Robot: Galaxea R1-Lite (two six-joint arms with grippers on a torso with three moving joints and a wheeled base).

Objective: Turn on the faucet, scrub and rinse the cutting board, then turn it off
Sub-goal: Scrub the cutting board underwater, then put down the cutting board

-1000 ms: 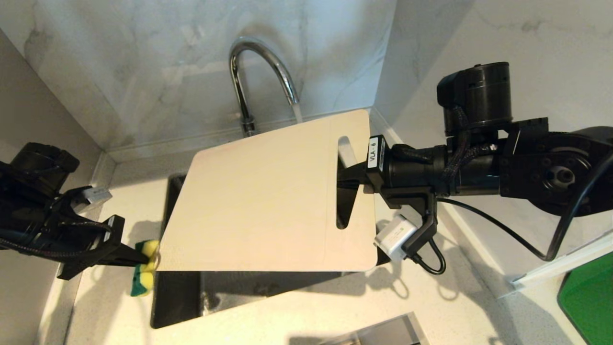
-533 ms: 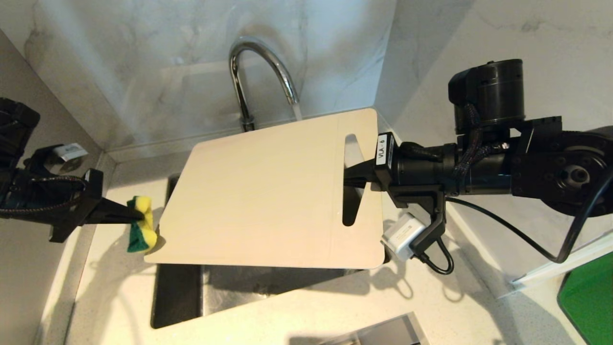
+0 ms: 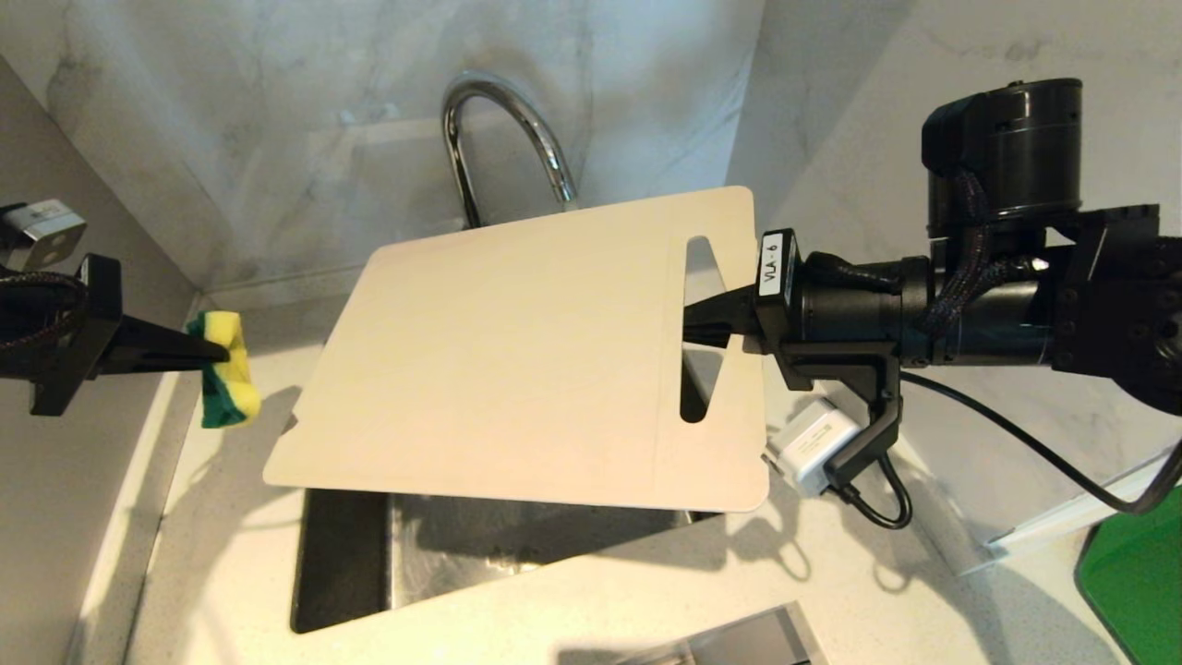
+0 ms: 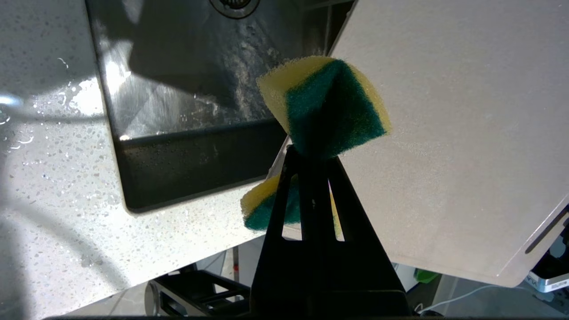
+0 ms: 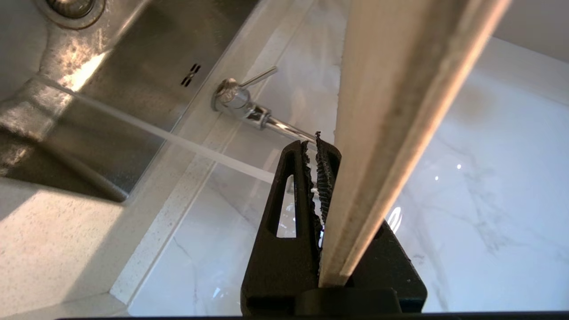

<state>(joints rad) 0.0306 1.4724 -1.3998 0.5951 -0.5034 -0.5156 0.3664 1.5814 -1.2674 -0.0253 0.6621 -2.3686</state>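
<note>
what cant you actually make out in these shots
- Head view: the cutting board hides the faucet base and lever, the water stream, and most of the sink.
- Head view: the left arm is cut off by the frame edge behind the left end effector pinching the sponge.
- Right wrist view: the board's edge blocks one finger of the right end effector.

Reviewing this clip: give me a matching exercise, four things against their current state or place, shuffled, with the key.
Things:
1. cutting board
2. sponge
3. faucet
4. sink

States:
A. running water
B. pinched in the left gripper
C. sits below the raised board
D. clamped by the right gripper beside its slot handle

Pairs: 1-D, 2-B, 3-A, 4-C
</note>
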